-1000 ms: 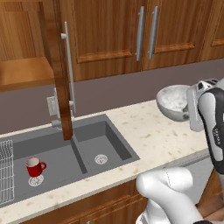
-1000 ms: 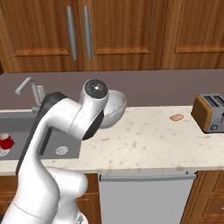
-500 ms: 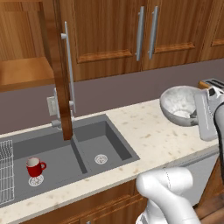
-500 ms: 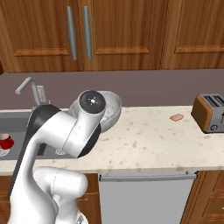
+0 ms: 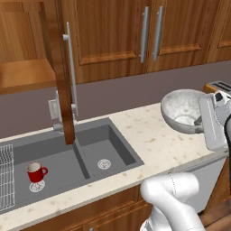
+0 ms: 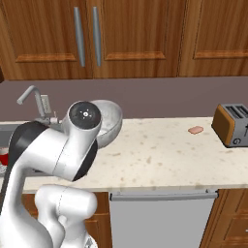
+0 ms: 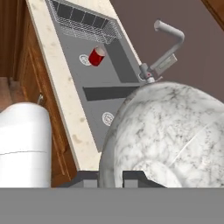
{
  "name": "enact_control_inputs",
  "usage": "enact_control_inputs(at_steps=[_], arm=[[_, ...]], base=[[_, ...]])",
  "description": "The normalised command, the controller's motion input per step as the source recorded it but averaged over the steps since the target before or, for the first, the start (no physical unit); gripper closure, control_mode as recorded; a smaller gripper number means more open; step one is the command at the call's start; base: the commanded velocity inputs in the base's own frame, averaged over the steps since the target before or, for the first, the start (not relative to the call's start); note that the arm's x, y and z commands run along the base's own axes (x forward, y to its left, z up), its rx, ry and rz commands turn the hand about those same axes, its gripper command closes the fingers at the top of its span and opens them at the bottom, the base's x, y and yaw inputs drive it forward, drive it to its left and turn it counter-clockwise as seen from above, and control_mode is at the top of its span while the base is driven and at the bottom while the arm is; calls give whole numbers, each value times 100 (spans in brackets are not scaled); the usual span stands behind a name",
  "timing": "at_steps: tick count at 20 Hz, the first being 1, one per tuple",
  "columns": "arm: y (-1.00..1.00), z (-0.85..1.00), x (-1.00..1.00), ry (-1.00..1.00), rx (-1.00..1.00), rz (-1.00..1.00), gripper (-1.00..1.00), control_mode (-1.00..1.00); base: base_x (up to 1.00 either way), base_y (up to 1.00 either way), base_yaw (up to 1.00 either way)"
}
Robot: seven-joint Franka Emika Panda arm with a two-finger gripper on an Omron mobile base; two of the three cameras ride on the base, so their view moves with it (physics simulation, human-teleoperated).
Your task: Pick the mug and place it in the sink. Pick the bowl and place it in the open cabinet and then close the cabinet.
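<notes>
Gripper (image 7: 112, 177) is clamped down on the rim of the bowl (image 7: 170, 135), jaws nearly together with one dark tip on each side of the wall. That's clearest in the hand view, where the speckled stone-looking bowl is huge in the foreground. Behind it in that same view you get the sink (image 7: 98, 78) with both drains, the white wire rack (image 7: 85, 24) at the far end, and the mug (image 7: 96, 56) sitting red and upright in the basin next to the rack. The faucet (image 7: 168, 41) pokes up from the counter edge just past the bowl.

From the left base camera the bowl (image 5: 182, 110) is off the counter (image 5: 149, 140), tipped a bit toward the camera, with the white wrist covering its right side. You can't really make out the fingers there. The mug (image 5: 36, 172) stands over the drain in the left basin, handle pointing right, well apart from the bowl. The open cabinet door (image 5: 61, 76) stands edge-on above the sink with its long bar handle, and the wood shelf shows to its left.

The right base camera adds the other end of the counter: a toaster (image 6: 233, 125) and a small pinkish thing (image 6: 196, 130) lying near it. The bowl (image 6: 109, 121) there is half hidden behind the arm's elbow.
</notes>
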Motion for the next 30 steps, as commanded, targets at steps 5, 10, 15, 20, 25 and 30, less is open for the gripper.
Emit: enact_control_inputs(at_steps=[5,10,15,20,25,30], arm=[[18,54,-18,1,0,0,100,-100],[2,22,-11,2,0,0,100,100],[0,0,0,0,0,0,100,100],[0,0,0,0,0,0,100,100],[0,0,0,0,0,0,100,100],[0,0,0,0,0,0,100,100]], base=[[0,0,0],[-30,0,0],[-73,0,0],[-80,7,0],[-75,31,1],[-47,71,8]])
